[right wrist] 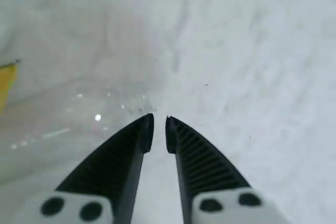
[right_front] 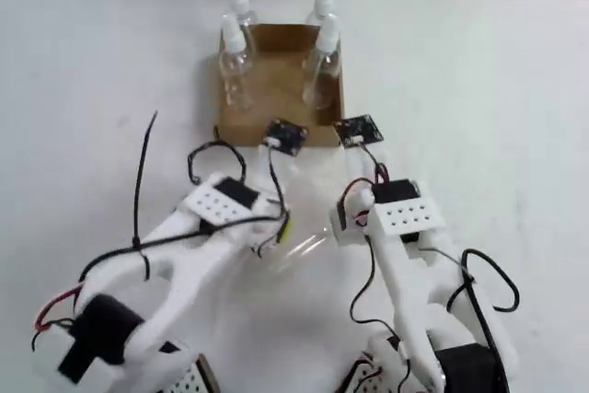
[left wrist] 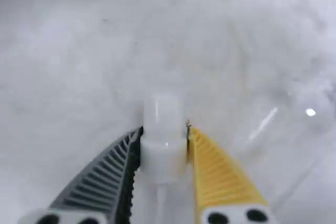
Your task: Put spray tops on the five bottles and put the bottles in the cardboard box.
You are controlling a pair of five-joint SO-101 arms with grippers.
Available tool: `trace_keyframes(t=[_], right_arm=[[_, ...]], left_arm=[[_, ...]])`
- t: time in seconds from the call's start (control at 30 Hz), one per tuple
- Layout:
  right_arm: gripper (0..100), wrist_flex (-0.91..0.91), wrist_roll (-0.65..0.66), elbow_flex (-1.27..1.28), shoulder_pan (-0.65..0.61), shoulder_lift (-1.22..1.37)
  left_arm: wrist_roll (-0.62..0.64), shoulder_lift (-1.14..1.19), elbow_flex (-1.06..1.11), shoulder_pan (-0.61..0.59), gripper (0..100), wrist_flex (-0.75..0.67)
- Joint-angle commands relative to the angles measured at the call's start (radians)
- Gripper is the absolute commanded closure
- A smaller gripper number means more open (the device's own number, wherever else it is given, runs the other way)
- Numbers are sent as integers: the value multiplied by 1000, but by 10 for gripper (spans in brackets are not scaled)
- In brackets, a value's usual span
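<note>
L arm, ca. 7 o'clock from table (right_front: 479,89) ctr: left gripper (left wrist: 163,128) pinches the spray top (left wrist: 164,148) at its collar, grey + yellow fingers one each side. A thin tube seems to run back toward the wrist.

Ctr: fifth bottle (right_front: 308,244), clear, lies on its side between the two arms. We cannot make out its neck. At 12 o'clock from it sits the cardboard box (right_front: 276,89) w/ four capped bottles (right_front: 235,57) upright. Two are inside for sure; the rear pair is at the back wall, in or out unclear.

R arm, ca. 5 o'clock: right gripper (right wrist: 159,121) has its black fingers pressed nearly together, w/ a slim slit and nothing seen between them. The bottle is just beside it, toward the L arm.

Step in hand, our judgement: cap no. 5.
- R should grip the bottle body firmly but w/o crushing, since clear plastic will roll and slip.
- L should turn the tube end to face the neck, line up on axis, feed the tube in first, then press or twist home.
</note>
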Motion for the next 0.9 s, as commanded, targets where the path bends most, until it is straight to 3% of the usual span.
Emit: trace_keyframes(t=[0.0, 0.33, 0.87], right_arm=[[981, -18, -9, -32, -2, 61], [981, -7, -78, -167, 12, 197], [981, -128, -132, -199, -82, 208]], left_arm=[[-2, -128, 66, 61, 980, -21], [-5, -151, 137, 65, 980, -51], [-5, -153, 137, 125, 980, -2]])
